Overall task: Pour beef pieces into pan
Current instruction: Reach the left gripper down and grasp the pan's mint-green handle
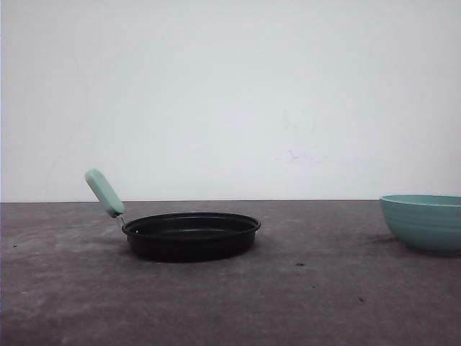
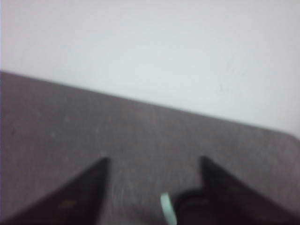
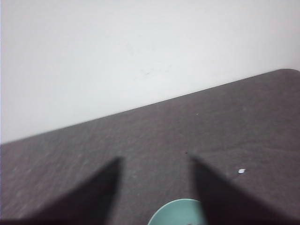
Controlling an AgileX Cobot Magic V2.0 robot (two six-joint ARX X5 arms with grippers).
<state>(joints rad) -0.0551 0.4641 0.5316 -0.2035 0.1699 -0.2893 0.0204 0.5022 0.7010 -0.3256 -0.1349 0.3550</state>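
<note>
I see the bowl (image 1: 425,221) cut off at the right table (image 1: 302,303) edge, its inside hidden, the pan (image 1: 191,235) sits left of centre, and both grippers (image 2: 152,161) (image 3: 157,161) hang open, holding nothing.

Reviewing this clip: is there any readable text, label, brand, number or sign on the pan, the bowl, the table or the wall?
None. The pan and its mint-green handle are unmarked, the teal bowl shows only ribs, and the table and wall carry just faint specks and smudges. Both wrist views are blurred, with no lettering visible around the left gripper or right gripper.
</note>
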